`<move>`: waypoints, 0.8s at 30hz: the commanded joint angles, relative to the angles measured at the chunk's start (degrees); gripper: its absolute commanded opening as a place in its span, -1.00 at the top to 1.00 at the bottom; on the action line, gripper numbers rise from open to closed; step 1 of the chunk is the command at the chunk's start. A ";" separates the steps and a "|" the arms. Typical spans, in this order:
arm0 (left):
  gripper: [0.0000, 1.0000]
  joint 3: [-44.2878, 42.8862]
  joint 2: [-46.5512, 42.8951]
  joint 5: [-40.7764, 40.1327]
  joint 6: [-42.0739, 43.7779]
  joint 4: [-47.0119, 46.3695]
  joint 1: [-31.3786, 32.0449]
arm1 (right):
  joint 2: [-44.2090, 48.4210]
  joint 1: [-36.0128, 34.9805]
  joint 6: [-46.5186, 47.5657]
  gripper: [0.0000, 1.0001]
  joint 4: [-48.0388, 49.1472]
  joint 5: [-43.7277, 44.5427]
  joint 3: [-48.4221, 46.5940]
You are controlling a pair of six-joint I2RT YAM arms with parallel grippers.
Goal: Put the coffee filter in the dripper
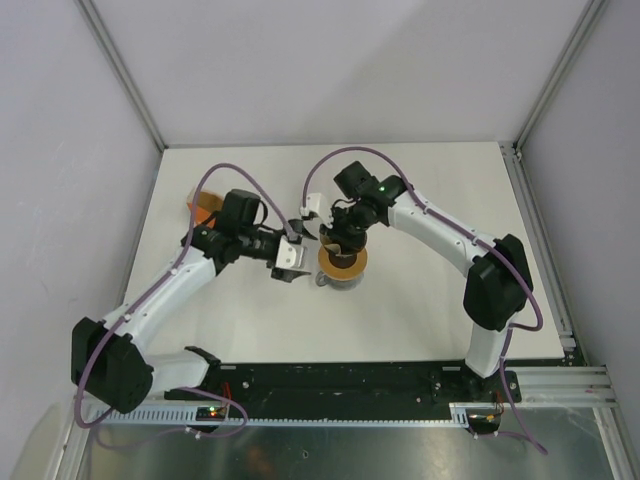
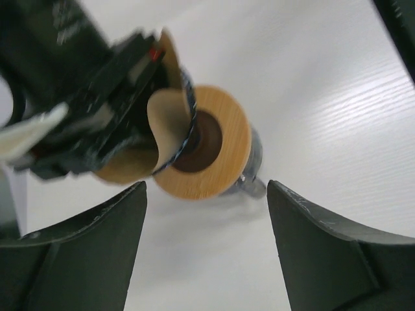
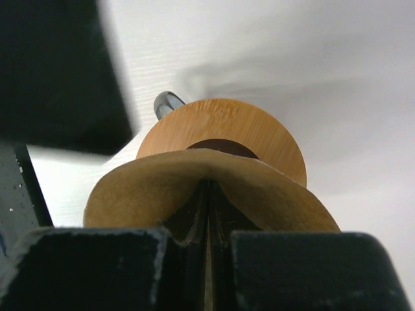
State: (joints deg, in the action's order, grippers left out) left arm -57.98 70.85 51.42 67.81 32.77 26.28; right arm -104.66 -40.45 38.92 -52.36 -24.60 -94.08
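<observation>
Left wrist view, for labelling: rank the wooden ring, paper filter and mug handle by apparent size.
1. Wooden ring.
2. Paper filter, partly hidden, so second only by what shows.
3. Mug handle.

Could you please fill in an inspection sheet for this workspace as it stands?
Surface: white table, no spills seen.
Job's things: coffee filter pinched in the right gripper over the wooden ring; dripper is that ring, with its dark brown opening.
Clutter: grey mug under the ring; orange holder far left.
Grippers: left gripper open, empty, beside the ring; right shut on the filter.
Cables: purple cables looped along both arms.
Surroundings: grey walls, metal frame.
</observation>
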 commanded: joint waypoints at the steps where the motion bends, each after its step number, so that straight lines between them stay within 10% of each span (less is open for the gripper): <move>1: -0.60 2.79 -3.74 13.82 8.25 -4.38 -0.27 | 0.08 -0.68 -2.21 0.93 3.42 0.30 -1.10; 24: -0.50 9.66 -4.28 -1.07 -9.32 -26.67 4.04 | -0.70 -0.78 -3.24 0.94 3.58 0.69 -1.65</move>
State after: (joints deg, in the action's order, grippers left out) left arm -47.99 66.43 54.37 60.14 9.80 30.02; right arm -104.73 -40.86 35.81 -49.63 -23.44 -94.08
